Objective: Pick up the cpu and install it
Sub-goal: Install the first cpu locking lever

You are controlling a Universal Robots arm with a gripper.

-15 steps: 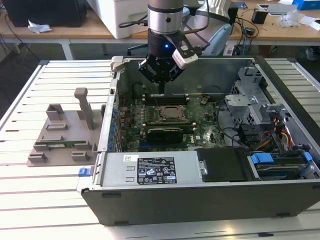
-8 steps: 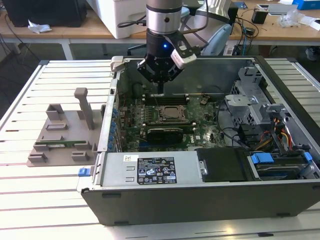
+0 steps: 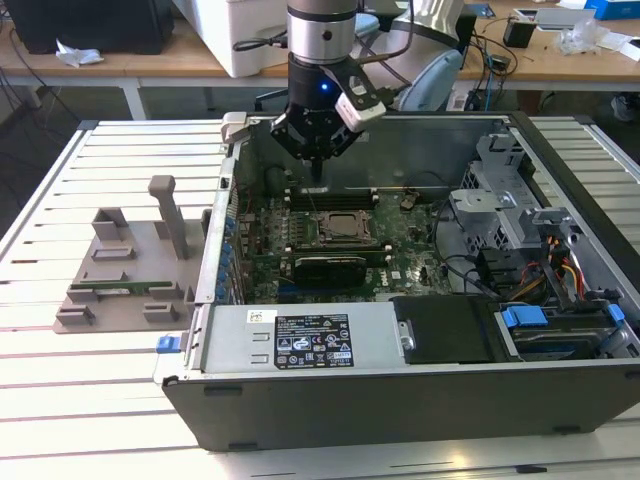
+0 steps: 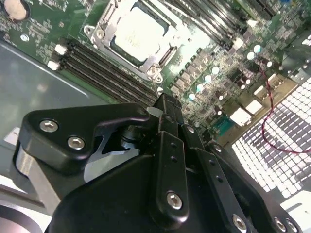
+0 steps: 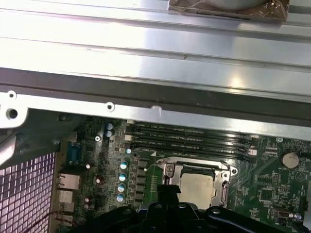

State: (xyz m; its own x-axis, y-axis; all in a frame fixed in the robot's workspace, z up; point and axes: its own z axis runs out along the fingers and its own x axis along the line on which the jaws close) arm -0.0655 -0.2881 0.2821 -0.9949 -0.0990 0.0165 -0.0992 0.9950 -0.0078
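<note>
1. Your gripper (image 3: 316, 160) is hanging inside the open computer case (image 3: 420, 400), just above the motherboard (image 3: 400, 262) near the memory slots (image 3: 335, 195). In the exterior view its tip is narrowing to a point, so the fingers look pressed together, and I'm seeing nothing pinched between them.
2. In the second wrist view the black finger (image 4: 167, 116) is pointing at the corner of the socket frame (image 4: 99, 34), not touching it as far as I can tell.
3. The cpu (image 4: 138, 34) is sitting in the socket already, pale metal top showing, framed by the bracket; it's showing in the first wrist view too (image 5: 197, 187).
4. Risk, as I'm judging it: the chip may be lying slightly off its seat, and any downward nudge from your fingertip could be bending socket pins or tilting it.
5. Farther back, the case wall (image 5: 155, 92) is running close behind the slots; a careless swing could be clipping it.
6. Outside, the grey tray (image 3: 120, 270) is sitting on the slatted table (image 3: 60, 400), right beside the case.
</note>
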